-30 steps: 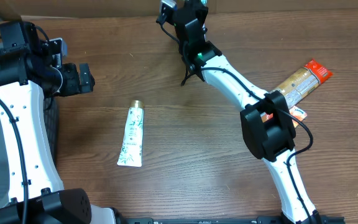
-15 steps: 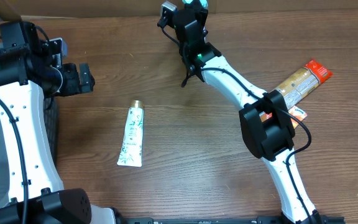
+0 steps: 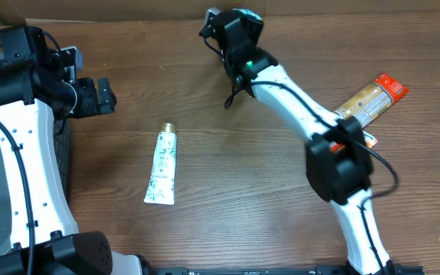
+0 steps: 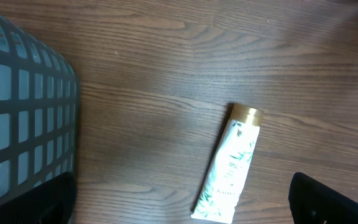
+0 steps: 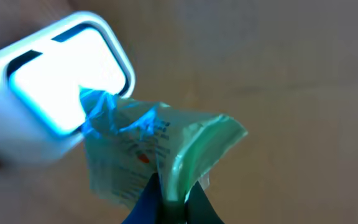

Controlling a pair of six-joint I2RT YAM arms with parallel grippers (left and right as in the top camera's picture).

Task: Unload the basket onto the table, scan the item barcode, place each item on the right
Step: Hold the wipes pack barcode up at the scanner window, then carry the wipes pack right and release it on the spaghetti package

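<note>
My right gripper [image 5: 171, 186] is shut on the lower edge of a crumpled green packet [image 5: 160, 146], the item. The packet is held up right beside a white scanner [image 5: 61, 93] whose window glows bright, with blue light falling on the packet. Any barcode on it is too blurred to make out. In the overhead view the right gripper [image 3: 234, 23] is at the far edge of the table, and the packet is hidden behind the wrist. My left gripper [image 3: 104, 95] hangs open at the left, its dark fingertips [image 4: 328, 199] wide apart above the table.
A white tube with a gold cap [image 3: 163, 166] lies left of centre, also below the left wrist [image 4: 229, 165]. A grey mesh basket [image 4: 17, 106] stands at the left edge. A brown snack pack with a red end [image 3: 373, 98] lies at the right.
The right arm's wrist has shifted slightly right and down along the far edge, carrying the packet. The left arm and the tube have not moved.
</note>
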